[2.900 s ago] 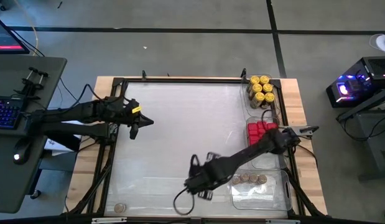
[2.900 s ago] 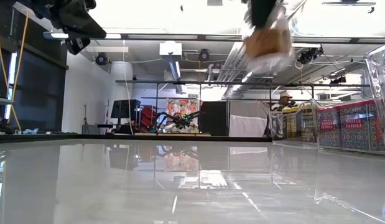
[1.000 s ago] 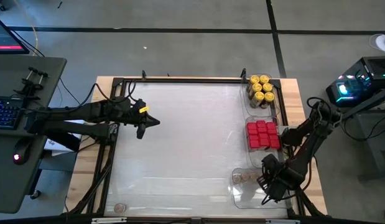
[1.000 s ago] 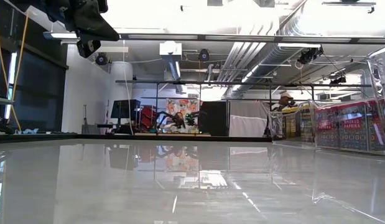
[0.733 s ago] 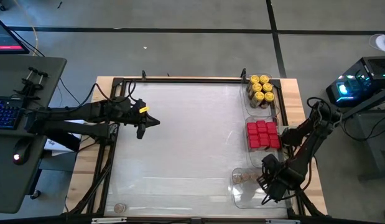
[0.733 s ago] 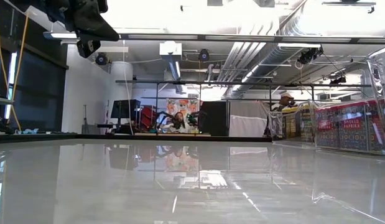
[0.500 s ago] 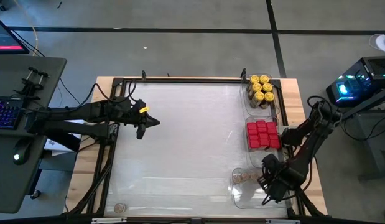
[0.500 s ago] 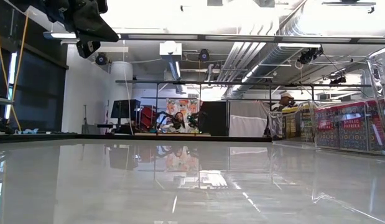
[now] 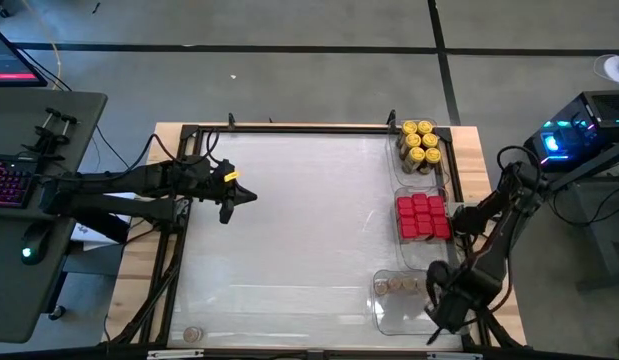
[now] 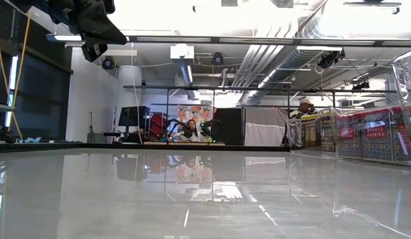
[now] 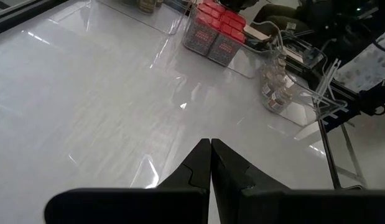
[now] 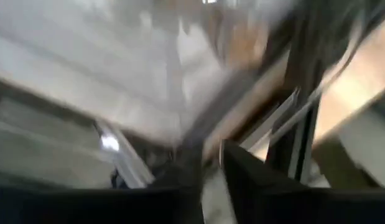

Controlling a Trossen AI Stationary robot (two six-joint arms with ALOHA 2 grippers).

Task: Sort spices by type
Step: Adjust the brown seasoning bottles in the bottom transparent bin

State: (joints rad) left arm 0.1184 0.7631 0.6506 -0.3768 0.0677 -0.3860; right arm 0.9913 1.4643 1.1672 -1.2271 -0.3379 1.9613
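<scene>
Judging from how things lie, most of the sorting is done, and the main risk is placed at the near right corner of the table (image 9: 289,220). The right arm (image 9: 492,242) is hung over the outer end of the clear tray (image 9: 404,318) there, with the brown-topped jars (image 9: 404,286) lined along the tray's far side; its jaws are almost shut, though whether they are still moving cannot be told. Were the arm swung low across the tray, the thin wall could be caught, the tray dragged, and the light jars tipped or rolled. The red tins (image 9: 421,216) at the middle of the right edge and the yellow-lidded jars (image 9: 419,143) at the far right corner could be knocked by the elbow. One small jar (image 9: 193,334) is seen alone at the near left corner, right at the edge, where it could be pushed off by a poor pinch. The left arm (image 9: 139,182) is held above the left side, its jaws pressed together on nothing.
</scene>
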